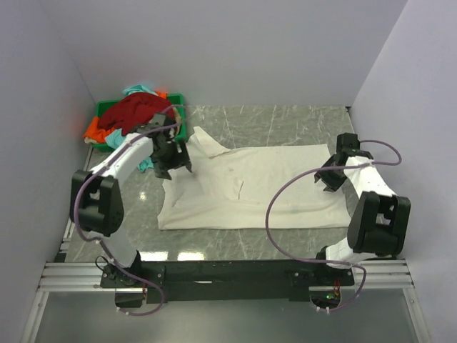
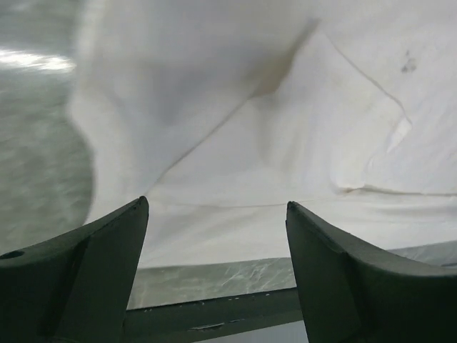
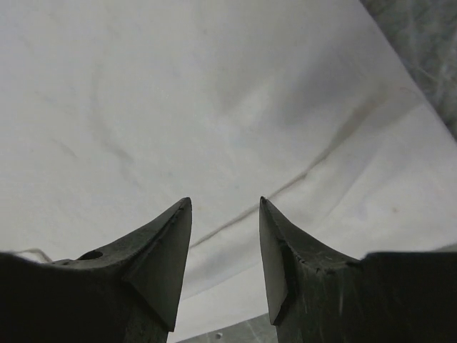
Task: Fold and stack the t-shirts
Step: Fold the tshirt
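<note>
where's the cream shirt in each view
top external: shirt spread flat mid-table.
left wrist: shirt fills the top and right.
right wrist: shirt covers nearly the whole frame.
shared landmark: marble table, bare at left wrist's left edge and right wrist's top right corner.
</note>
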Robot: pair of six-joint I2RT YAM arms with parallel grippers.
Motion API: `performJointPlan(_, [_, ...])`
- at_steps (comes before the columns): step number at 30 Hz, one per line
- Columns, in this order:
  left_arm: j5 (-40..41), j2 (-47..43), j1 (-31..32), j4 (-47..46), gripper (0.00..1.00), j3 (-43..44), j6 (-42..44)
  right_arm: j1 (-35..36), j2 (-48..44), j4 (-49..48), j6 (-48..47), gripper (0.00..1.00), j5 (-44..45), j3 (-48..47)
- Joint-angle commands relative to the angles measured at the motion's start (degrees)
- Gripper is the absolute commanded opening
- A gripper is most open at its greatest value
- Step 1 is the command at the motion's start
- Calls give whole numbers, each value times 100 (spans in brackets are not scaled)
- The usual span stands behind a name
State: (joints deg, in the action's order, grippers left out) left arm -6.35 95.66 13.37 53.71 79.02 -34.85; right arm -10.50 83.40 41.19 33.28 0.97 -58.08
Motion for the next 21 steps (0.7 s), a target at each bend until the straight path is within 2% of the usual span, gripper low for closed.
performJointPlan(1, [-709, 479, 429, -790, 84, -62, 215, 39, 457, -339, -155, 50, -422, 51])
performJointPlan(4, [-1034, 699, 491, -1398, 85, -334, 286, 31, 826, -489, -172, 49, -484, 166])
performJointPlan(11, [-1008, 832, 492, -2110, 87, -1115, 541, 31, 1082, -401, -41, 49, -194, 614])
performJointPlan(21, [-710, 735, 500, -2322, 86, -1952, 453, 13, 1012, -226, 179, 49, 236, 1211])
